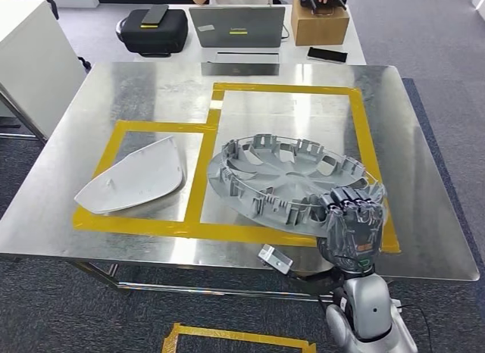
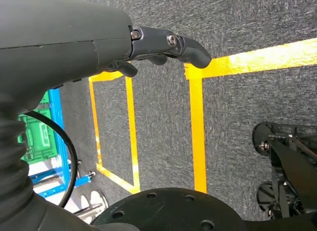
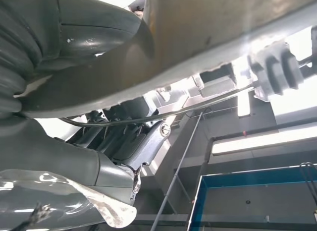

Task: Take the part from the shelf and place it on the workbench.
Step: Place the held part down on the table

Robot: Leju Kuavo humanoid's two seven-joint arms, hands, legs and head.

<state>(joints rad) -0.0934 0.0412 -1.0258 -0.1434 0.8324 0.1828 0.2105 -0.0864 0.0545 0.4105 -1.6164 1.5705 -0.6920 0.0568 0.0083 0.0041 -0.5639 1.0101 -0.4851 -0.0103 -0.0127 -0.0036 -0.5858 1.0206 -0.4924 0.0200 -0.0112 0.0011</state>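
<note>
Head view: right hand (image 1: 353, 217) grips wheel cover (image 1: 286, 175) rim

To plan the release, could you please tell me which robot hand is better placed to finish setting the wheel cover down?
The right robot hand: it holds the grey wheel cover by its near rim over the workbench. The left robot hand hangs above the floor.

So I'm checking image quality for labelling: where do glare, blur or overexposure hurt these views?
Head view: sharp, with ceiling-light glare on the steel workbench. Right wrist view: blown-out highlights and soft focus around the right hand. Left wrist view: evenly lit, the left hand crisp over the yellow floor tape.
</note>
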